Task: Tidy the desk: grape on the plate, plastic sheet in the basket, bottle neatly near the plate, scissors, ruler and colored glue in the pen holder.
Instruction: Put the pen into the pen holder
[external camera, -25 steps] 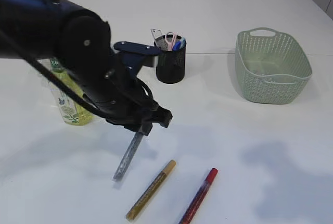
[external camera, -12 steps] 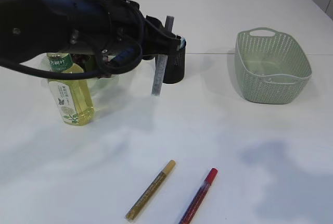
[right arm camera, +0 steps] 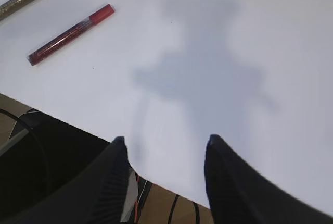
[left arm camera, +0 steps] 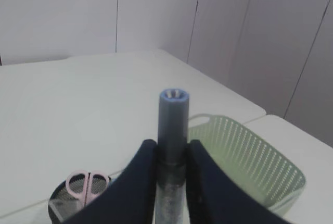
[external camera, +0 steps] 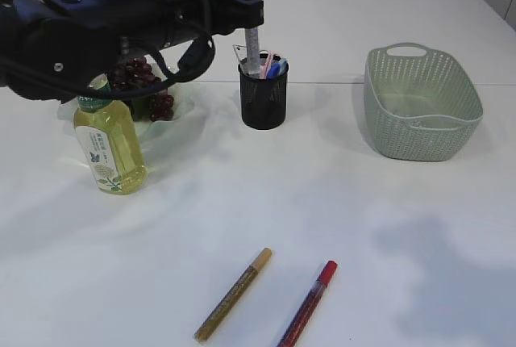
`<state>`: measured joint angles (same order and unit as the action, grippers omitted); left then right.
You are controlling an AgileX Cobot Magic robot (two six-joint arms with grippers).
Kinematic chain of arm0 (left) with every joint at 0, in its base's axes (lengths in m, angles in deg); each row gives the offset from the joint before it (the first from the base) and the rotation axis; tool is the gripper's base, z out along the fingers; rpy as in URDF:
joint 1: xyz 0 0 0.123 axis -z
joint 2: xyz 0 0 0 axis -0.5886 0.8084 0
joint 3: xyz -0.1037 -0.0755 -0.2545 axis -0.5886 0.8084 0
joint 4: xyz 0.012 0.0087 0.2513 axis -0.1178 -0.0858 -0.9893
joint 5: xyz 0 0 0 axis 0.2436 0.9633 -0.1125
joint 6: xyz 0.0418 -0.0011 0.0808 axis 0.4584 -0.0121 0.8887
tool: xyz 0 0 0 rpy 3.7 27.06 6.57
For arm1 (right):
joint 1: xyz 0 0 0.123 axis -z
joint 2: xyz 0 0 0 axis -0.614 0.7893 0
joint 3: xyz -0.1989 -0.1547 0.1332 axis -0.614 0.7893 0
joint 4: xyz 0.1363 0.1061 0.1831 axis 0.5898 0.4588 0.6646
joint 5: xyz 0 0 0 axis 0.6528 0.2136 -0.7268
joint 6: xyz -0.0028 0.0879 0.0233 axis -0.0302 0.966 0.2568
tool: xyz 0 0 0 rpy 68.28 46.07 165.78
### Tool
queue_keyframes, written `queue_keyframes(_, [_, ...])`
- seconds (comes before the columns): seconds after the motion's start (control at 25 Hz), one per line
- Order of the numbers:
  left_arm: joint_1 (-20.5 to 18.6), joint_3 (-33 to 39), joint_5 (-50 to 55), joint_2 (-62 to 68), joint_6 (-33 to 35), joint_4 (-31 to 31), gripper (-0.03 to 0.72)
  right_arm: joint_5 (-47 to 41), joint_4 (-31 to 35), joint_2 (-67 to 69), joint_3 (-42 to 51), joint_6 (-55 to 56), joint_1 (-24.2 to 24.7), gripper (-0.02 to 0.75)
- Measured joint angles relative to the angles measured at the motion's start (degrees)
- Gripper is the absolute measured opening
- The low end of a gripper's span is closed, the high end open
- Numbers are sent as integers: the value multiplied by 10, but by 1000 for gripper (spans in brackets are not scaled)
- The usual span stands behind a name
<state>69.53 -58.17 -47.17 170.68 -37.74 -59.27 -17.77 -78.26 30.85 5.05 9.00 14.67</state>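
Left gripper (left arm camera: 171,182) is clamped on a silver glitter glue pen (left arm camera: 173,146), fingers (left arm camera: 139,182) pressed on both sides of the barrel. The pen stands upright, grey cap end up, glittery lower barrel between the fingers. In the exterior view the pen (external camera: 251,40) hangs right over the black mesh pen holder (external camera: 264,101), lower end about at the rim; can't tell whether it is inside yet, or how deep. Pink-handled scissors (external camera: 265,62) and a clear ruler (external camera: 243,53) already sit in the holder, plus something blue.

Right gripper (right arm camera: 164,156) holds nothing, fingers (right arm camera: 113,174) spread about half open, hovering over bare white worktop (right arm camera: 218,36) near its front edge.

Two more glue pens lie on the worktop at the front: gold glitter pen (external camera: 234,294) and red glitter pen (external camera: 308,303), side by side, both slanted, not touching.

Grapes (external camera: 141,81), dark red bunch, lie on a clear plate (external camera: 181,113) behind the left arm. Bottle (external camera: 109,145) of yellow liquid with green cap stands upright just in front of the plate. Pale green basket (external camera: 422,103) sits at the right, well apart from the holder; the plastic sheet inside is hard to make out.
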Motion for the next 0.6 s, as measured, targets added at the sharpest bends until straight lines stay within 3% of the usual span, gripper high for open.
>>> queue_keyframes(0.24, [-25,-79,-46,74,0,0,124,14,-5,0,0,0,0,381])
queue_keyframes(0.6, [-49,-239,-30,177,0,0,124,38,-16,0,0,0,0,382])
